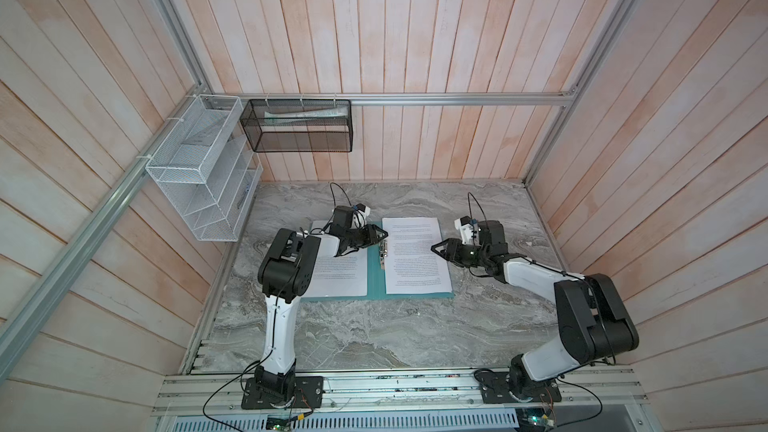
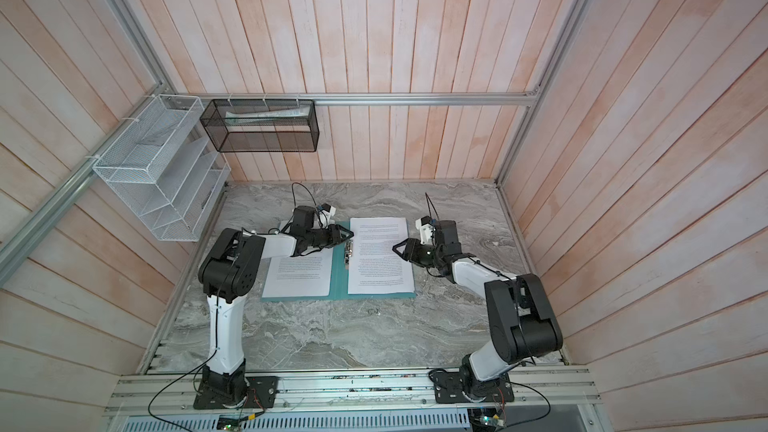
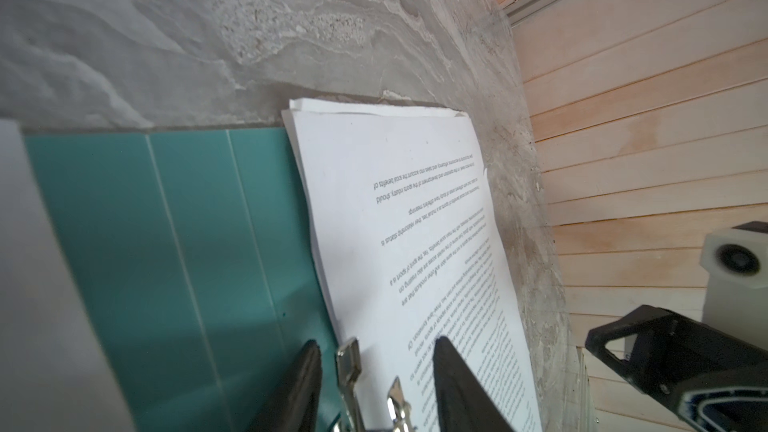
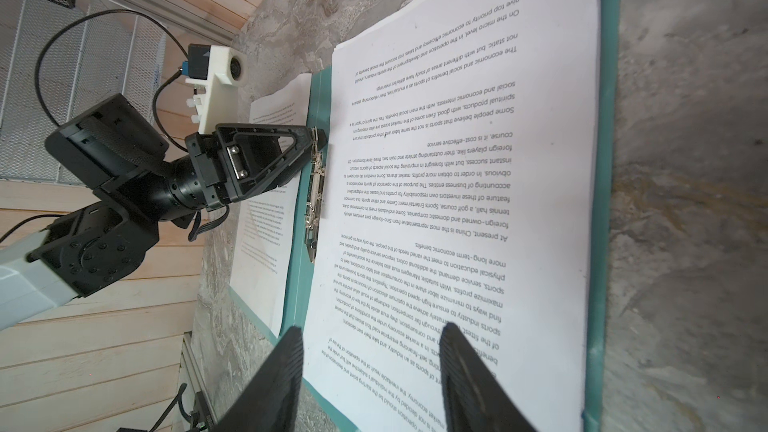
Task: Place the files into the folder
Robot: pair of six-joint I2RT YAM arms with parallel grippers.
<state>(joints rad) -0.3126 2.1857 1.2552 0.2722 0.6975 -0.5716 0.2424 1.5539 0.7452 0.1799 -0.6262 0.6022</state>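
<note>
On table (image 1: pixel 374 338), folder (image 1: pixel 376 280) lying open; files (image 1: pixel 415 257) resting on its right cover. Am hovering left hand (image 3: pixel 374 367), fingers parted, over folder's metal clip (image 4: pixel 313 201); right hand (image 4: pixel 370 351) hanging half-open, empty, above files' right edge.

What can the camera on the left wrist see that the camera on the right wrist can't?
Only the left wrist view shows the right gripper from outside and the stack's layered far edge. Only the right wrist view shows the left gripper from outside and the white mesh rack. Both show the teal folder, its metal clip and the printed files.
</note>
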